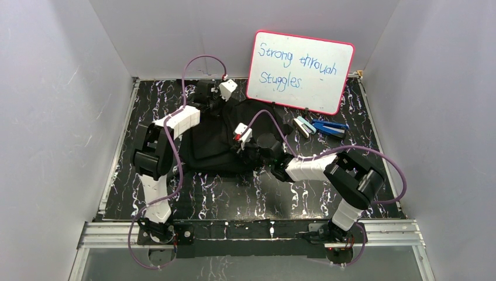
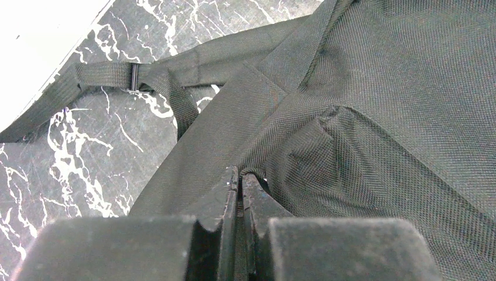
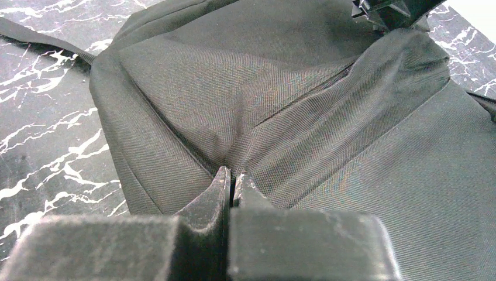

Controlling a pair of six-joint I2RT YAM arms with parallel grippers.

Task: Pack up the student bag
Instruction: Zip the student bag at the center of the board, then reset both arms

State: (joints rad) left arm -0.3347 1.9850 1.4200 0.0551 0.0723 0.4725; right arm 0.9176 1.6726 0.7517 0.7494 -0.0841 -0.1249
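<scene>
The soft black fabric backpack (image 1: 213,143) lies slumped in the middle of the black, white-veined table (image 1: 245,199). One flat webbing strap with a plastic slider (image 2: 131,76) trails off it onto the bare tabletop.

Both arms are on it. The left gripper (image 2: 240,175) is at the far end of the bag, its jaws pressed together on a pinch of the cloth, which puckers up toward the tips. The right gripper (image 3: 232,175) is at the near edge, clamped the same way on a fold, with creases running into it from both sides. A zip seam (image 3: 304,96) crosses the panel just beyond that fold. From here it looks closed, though the far end of it is hard to make out.

To the right of the bag, well apart from it, two small hand tools lie side by side on the table. One is white and teal (image 1: 303,126) and the other blue (image 1: 329,127); they may be staplers or clips, I cannot say which. Behind them a pink-framed whiteboard (image 1: 300,70) with blue handwriting leans against the back wall.

As for the packing, I would call it barely begun. No opening shows in the bag, nothing can be seen inside it, and those two loose items are out on the table. The grippers appear to be pulling the fabric taut or arranging the bag. Opening it, loading it and zipping it shut all look to be ahead.
</scene>
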